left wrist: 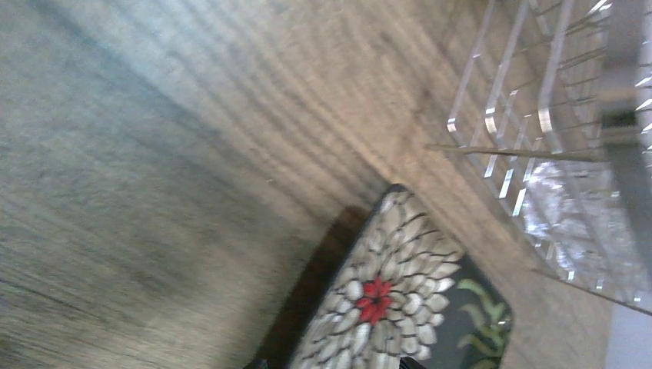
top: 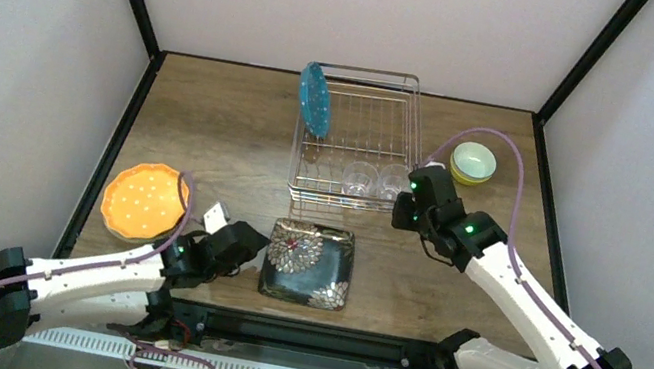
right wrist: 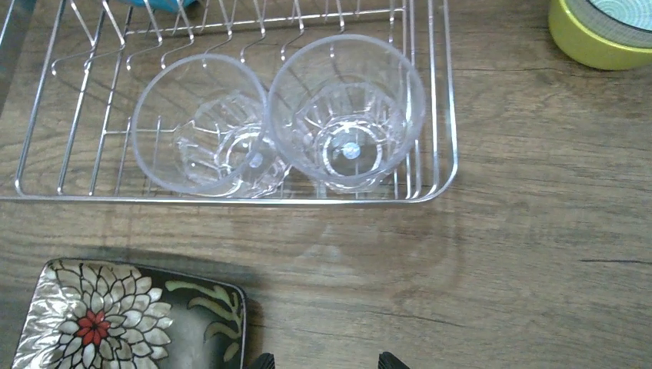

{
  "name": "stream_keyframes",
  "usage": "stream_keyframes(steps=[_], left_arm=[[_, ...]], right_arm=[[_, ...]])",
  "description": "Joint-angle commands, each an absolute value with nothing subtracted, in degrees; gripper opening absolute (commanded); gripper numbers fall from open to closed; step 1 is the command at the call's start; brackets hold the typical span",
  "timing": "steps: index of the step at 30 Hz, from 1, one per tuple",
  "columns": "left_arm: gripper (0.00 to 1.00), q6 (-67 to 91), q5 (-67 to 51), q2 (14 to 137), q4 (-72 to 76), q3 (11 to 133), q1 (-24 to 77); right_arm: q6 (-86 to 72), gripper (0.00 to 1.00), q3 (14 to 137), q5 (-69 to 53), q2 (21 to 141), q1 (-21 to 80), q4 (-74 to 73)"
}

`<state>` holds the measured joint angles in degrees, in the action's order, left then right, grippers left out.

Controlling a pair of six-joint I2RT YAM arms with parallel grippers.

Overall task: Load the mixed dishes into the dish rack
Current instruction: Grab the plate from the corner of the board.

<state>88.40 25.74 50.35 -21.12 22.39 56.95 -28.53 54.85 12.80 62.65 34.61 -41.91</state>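
- Desk (top: 212,124): wood-grained, bears every item listed below.
- Dish rack (top: 374,127): silver wire basket, sits at the far middle of the desk; holds one plate and two cups.
- Black square floral plate (top: 308,262): lies flat on the desk at the near edge, just in front of the dish rack and apart from it; outside the rack.
- Orange plate (top: 143,201): white-dotted, lies flat at the near left of the desk, well apart from the rack.
- Blue plate (top: 315,98): white-dotted, stands on edge among the wires at the rack's left side.
- Left claw (top: 229,228): hovers just left of the black square floral plate, between it and the orange plate; spread to its widest, pinches nothing.
- Right claw (right wrist: 328,361): hangs above the desk by the rack's near right corner; fingertips apart, nothing between them.
- Yellow-green bowl (top: 473,163): sits on the desk just right of the rack, outside it; shows a mint inner rim, whether a second nested bowl cannot be told.
- Clear glass cups (right wrist: 198,127) (right wrist: 346,115): stand mouth-up, touching side by side, in the rack's near right corner.
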Motion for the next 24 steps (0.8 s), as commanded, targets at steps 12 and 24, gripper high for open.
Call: stream_keyframes(steps=[12, 24], left_arm=[[1.00, 91.48, 23.21, 55.48, -2.15, 11.78, 56.90], [1.00, 85.96, 16.56, 72.18, 13.16, 12.95, 56.01]], right_arm=[[-30.22, 0.79, 54.57, 16.90, 66.35, 41.48, -41.99], [-31.78, 0.78, 51.27, 17.71, 66.47, 43.07, -43.16]])
